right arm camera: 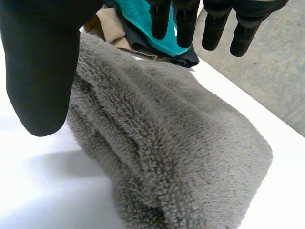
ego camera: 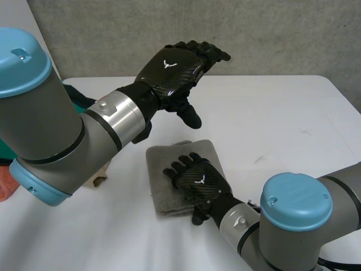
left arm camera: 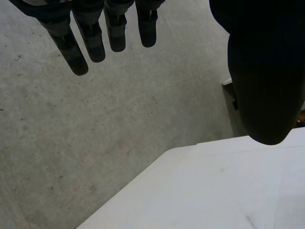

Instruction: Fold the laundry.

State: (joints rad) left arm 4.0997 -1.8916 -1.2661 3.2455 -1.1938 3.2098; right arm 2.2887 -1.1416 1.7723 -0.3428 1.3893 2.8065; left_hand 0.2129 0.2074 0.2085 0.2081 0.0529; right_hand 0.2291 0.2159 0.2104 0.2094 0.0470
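Head view. The grey towel (ego camera: 161, 192) lies folded into a small thick block on the white surface (ego camera: 282, 130), near the front middle. My right hand (ego camera: 200, 182) rests on top of it, fingers spread and nearly flat, gripping nothing. My left hand (ego camera: 175, 68) hangs in the air well above and behind the towel, fingers relaxed, empty. Past the left arm I see a brown object (ego camera: 98, 179); I cannot tell whether it is a container.

Left wrist view. Fingers (left arm camera: 93, 40) are straight and the thumb (left arm camera: 267, 86) stands apart from them, so the hand is open. Beyond it are the surface's corner and the grey floor (left arm camera: 71, 133), with no cloth in reach.

Right wrist view. Fingers (right arm camera: 186, 24) are extended over the towel's far part, with the folded layers showing along the near edge. Beyond the towel lie a teal cloth (right arm camera: 138, 16) and a tan cloth (right arm camera: 107, 24), heaped together. I see no bin or basket wall round them.

Risks, my judgement:
- The pile is thick and springy, so the top layer may spring open if the right hand lifts off abruptly.
- A sideways drag of the palm would shear the layers and spoil the fold.
- The left hand sits over the middle of the surface's back part, so reaching for the heap from there could sweep cloth off the edge.
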